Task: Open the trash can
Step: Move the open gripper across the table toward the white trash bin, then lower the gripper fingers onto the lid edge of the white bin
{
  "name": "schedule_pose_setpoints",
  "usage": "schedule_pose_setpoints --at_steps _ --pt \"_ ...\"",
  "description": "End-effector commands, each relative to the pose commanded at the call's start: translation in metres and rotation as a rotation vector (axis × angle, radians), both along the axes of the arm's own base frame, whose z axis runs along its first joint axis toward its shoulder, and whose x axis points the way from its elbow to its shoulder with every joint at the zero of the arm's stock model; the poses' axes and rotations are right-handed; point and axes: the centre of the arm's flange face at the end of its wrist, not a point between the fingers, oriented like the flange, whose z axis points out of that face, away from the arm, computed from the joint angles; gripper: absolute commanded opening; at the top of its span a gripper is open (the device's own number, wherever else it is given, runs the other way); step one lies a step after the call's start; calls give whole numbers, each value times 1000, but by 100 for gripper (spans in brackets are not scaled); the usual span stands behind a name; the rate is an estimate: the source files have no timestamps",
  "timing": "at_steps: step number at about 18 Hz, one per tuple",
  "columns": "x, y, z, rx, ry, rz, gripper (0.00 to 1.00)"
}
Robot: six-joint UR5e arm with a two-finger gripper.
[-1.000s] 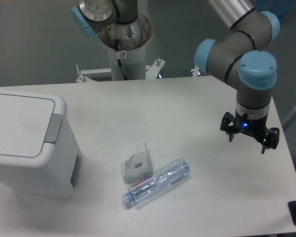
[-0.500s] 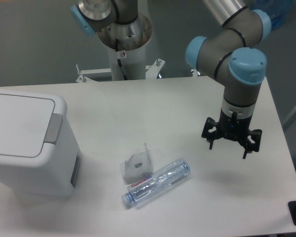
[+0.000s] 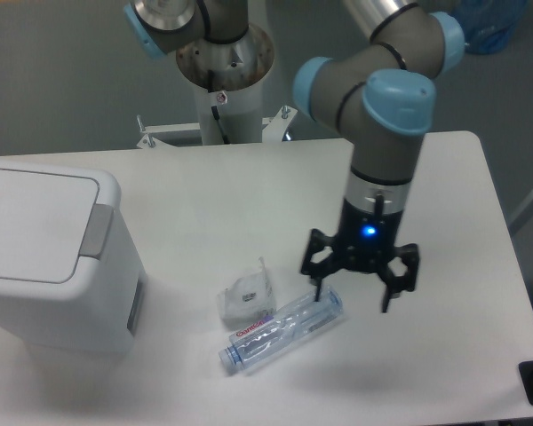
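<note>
The trash can (image 3: 49, 257) is a large white boxy bin at the left of the table. Its flat white lid (image 3: 31, 222) lies shut, with the grey push tab (image 3: 95, 232) on its right edge. My gripper (image 3: 354, 294) hangs open and empty over the table's middle right, far to the right of the bin. Its left fingertip is high above the table, near the right end of the clear bottle (image 3: 282, 327) in the picture.
A small white packet (image 3: 246, 295) lies next to the bottle, between the bin and the gripper. The arm's base column (image 3: 224, 80) stands at the table's back edge. The table's front edge is near the bottle.
The gripper has moved left and toward the front, from the right side of the table to high above the table, near the bottle's right end in the picture. The bin, packet and bottle have not moved.
</note>
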Motion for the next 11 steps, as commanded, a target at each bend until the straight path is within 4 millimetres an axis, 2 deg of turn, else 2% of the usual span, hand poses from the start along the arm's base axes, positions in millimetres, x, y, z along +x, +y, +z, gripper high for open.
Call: schedule_pose_setpoints --at_steps 3,5,7,11 --pt "33 3 25 62 -27 -35 100" --pt "58 6 40 79 -74 9 100" --pt "68 5 42 83 -103 36 100" --pt "108 17 54 91 -145 47 100"
